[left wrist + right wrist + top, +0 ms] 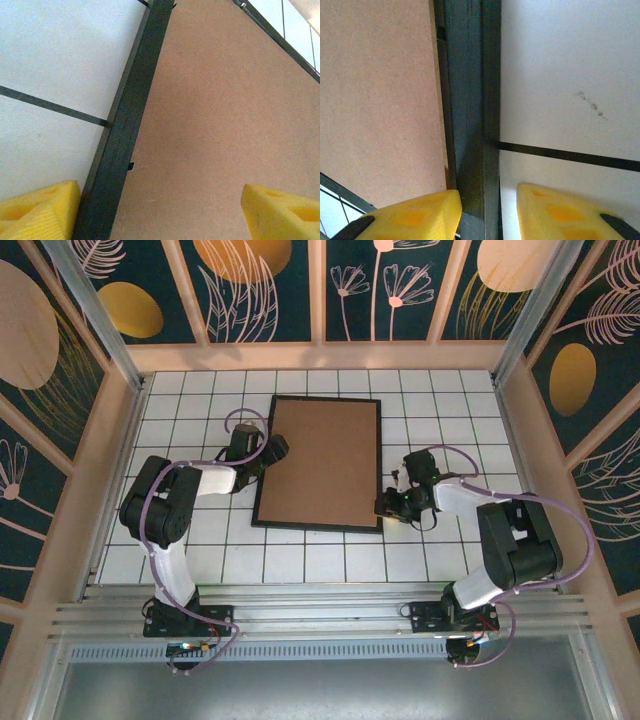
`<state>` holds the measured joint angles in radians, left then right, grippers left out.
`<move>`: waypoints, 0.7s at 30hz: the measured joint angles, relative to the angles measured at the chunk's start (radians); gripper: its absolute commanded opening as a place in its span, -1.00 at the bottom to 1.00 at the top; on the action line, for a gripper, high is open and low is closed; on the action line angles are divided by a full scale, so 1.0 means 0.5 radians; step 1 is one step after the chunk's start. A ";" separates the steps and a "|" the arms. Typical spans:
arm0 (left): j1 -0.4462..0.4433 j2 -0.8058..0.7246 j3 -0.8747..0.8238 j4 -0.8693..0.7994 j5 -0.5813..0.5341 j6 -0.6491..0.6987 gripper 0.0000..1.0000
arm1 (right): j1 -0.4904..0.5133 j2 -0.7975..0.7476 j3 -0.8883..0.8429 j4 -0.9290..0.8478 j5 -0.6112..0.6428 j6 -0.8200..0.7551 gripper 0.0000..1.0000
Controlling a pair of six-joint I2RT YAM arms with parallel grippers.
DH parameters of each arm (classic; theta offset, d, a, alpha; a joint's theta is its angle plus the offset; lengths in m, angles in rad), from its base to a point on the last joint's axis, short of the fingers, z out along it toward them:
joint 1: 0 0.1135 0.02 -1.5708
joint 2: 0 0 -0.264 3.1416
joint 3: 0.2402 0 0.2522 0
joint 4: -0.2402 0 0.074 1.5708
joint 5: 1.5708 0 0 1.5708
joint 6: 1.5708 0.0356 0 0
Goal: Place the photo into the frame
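Step in hand looks to be seating the brown backing board. Both sides should be pressing evenly, so the board is not tilting in the frame.

The frame is lying face down mid-bench. The left gripper jaws are standing wide astride the left rim, holding nothing. The right gripper jaws are sitting part open astride the right rim by its near corner, unclamped.
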<state>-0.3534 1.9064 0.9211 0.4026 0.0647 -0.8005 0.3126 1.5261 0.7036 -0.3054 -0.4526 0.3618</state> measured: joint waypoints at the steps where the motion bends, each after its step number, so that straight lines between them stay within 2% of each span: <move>1: 0.000 0.000 -0.003 0.011 -0.006 -0.007 0.64 | 0.004 0.002 -0.005 0.012 -0.003 0.018 -0.24; 11: -0.023 0.020 -0.011 0.057 -0.133 -0.009 0.62 | 0.109 0.013 0.006 0.062 0.082 0.091 -0.25; 21: -0.027 0.023 -0.024 0.076 -0.285 0.010 0.62 | 0.337 0.069 0.179 -0.122 0.427 0.074 -0.24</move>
<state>-0.3672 1.9179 0.9089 0.4408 -0.0776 -0.7956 0.4812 1.5608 0.7933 -0.3664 -0.2390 0.3988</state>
